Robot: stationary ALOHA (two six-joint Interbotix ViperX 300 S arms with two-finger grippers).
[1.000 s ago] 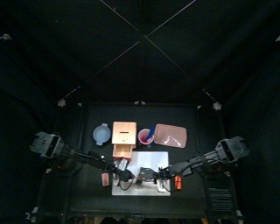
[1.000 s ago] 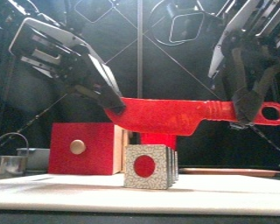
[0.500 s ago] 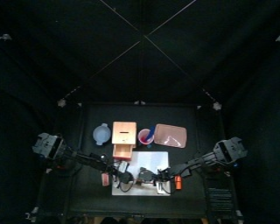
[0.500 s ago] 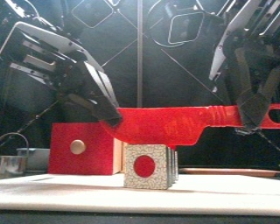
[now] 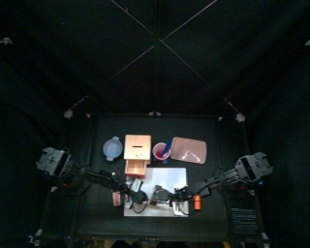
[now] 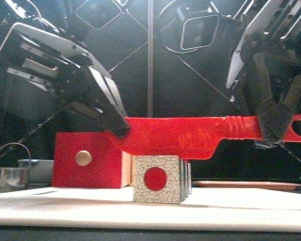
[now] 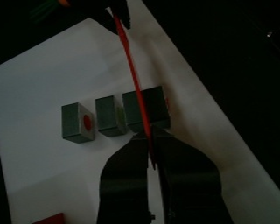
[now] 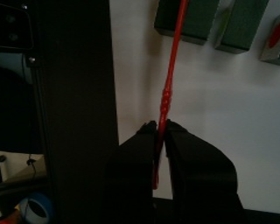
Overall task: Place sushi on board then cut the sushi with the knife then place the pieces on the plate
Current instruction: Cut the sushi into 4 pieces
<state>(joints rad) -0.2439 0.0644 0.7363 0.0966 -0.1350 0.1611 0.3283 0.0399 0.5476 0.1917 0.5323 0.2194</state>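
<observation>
Hanging over the sushi [image 6: 160, 179]: red knife [image 6: 179, 134]; box [image 6: 90, 160] behind.

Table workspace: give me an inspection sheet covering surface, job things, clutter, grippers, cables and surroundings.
Surface: white board on the black table.
Job's things: sushi, three blocks, on the board; red knife level at its top, contact unclear; pink tray behind.
Clutter: box, bowl, red cup at the back.
Grippers: left gripper, jaws shut on the knife's blade; right gripper, jaws shut on its handle.
Cables: black ones along both arms.
Surroundings: black curtains.
</observation>
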